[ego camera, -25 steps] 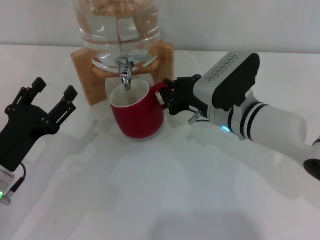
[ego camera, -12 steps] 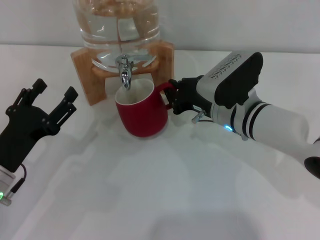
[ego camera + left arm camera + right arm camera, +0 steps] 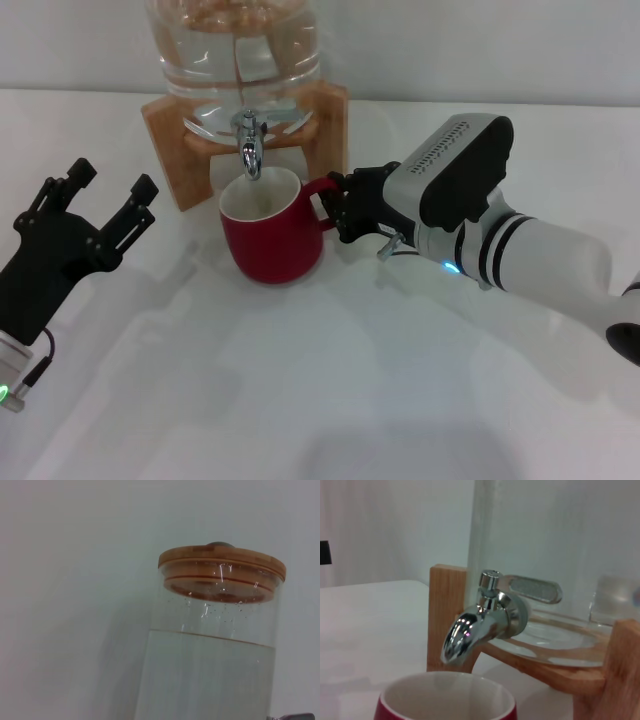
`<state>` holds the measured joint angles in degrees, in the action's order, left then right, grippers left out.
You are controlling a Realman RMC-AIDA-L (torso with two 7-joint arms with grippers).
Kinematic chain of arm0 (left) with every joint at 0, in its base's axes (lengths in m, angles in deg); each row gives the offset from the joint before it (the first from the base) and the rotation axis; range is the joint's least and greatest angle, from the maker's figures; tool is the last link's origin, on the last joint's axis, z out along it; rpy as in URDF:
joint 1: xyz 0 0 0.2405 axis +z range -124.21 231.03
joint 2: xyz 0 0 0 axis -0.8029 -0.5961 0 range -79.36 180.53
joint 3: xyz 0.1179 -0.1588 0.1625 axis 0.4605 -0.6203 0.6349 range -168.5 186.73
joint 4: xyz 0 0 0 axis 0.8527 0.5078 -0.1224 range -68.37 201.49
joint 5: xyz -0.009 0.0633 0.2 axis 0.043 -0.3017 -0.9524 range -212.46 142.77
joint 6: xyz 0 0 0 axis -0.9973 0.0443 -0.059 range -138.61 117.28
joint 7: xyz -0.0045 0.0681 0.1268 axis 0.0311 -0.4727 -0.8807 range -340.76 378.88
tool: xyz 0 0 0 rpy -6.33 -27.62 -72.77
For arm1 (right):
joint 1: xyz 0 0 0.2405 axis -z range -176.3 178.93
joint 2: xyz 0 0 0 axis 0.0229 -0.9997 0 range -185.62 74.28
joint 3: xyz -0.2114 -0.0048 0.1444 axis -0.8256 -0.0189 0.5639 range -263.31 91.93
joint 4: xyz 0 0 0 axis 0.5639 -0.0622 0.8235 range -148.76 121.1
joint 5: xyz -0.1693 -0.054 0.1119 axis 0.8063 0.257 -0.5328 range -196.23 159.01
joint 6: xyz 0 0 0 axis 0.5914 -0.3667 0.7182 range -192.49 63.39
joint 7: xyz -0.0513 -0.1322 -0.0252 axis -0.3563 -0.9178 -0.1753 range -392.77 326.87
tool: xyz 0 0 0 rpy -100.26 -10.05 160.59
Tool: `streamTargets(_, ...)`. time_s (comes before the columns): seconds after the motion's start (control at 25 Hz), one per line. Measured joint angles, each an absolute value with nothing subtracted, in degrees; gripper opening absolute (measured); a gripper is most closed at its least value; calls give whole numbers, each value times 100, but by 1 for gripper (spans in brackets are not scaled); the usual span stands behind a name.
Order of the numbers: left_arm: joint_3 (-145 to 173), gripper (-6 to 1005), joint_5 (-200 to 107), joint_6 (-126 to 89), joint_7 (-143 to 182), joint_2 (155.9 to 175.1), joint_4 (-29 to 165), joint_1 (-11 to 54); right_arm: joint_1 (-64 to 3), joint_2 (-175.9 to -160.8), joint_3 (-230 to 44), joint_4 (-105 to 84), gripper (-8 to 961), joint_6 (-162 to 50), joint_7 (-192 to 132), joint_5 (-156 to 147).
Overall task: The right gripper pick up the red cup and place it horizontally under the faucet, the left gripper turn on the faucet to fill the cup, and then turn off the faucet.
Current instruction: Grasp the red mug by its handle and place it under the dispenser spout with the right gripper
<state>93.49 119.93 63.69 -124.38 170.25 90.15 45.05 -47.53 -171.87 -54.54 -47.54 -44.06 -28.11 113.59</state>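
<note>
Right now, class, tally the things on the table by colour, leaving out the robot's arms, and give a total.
Red: 1, the red cup
Chrome: 1, the faucet
Clear: 1, the water jug
Wood: 1, the stand
Total: 4

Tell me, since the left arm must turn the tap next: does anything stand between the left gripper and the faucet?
Nothing visible does. The left gripper hovers open over bare table, left of the faucet; the red cup sits below the spout.

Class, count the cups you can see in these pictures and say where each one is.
1. The red cup stands upright on the white table, directly under the faucet, with the right gripper at its handle. No others are visible.
</note>
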Motion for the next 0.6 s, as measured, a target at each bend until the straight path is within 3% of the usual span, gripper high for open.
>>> streamTargets(0.6, 9317, 857, 11993, 6369, -12438, 17030, 9002, 4506, -4895, -17186, -5387, -4738, 136, -4515, -2635, 11314)
